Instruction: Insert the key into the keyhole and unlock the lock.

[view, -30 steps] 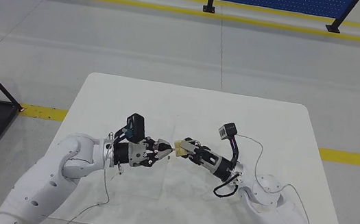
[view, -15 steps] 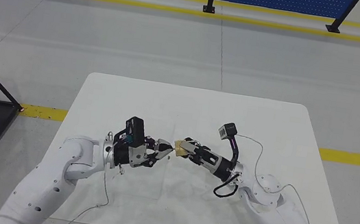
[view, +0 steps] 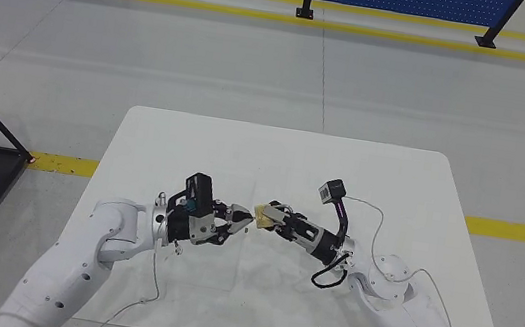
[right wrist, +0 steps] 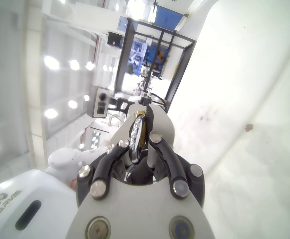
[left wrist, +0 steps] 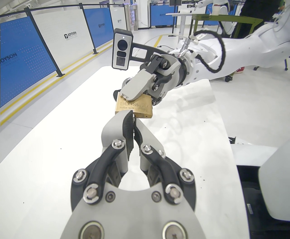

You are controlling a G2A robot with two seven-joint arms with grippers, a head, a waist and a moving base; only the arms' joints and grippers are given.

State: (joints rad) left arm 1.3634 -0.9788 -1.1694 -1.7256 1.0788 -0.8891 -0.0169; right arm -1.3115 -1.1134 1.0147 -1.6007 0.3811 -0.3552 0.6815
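Change: the left gripper has turned slightly since a second ago; the right arm keeps its place.

Hazards, as judged: the key tip may miss the keyhole and skid across the brass if the blade sits tilted. A hard push may twist the lock (left wrist: 136, 108) in its grip. The key may slip between the pads on turning.

Left gripper (left wrist: 132, 118): fingers pressed together on a thin thing, taken to be the key, almost wholly hidden.

Lock: held above the table (left wrist: 45, 140), lower edge touching the left fingertips, keyhole not discernible.

Right gripper (left wrist: 130, 96): clamped on the lock's upper end.
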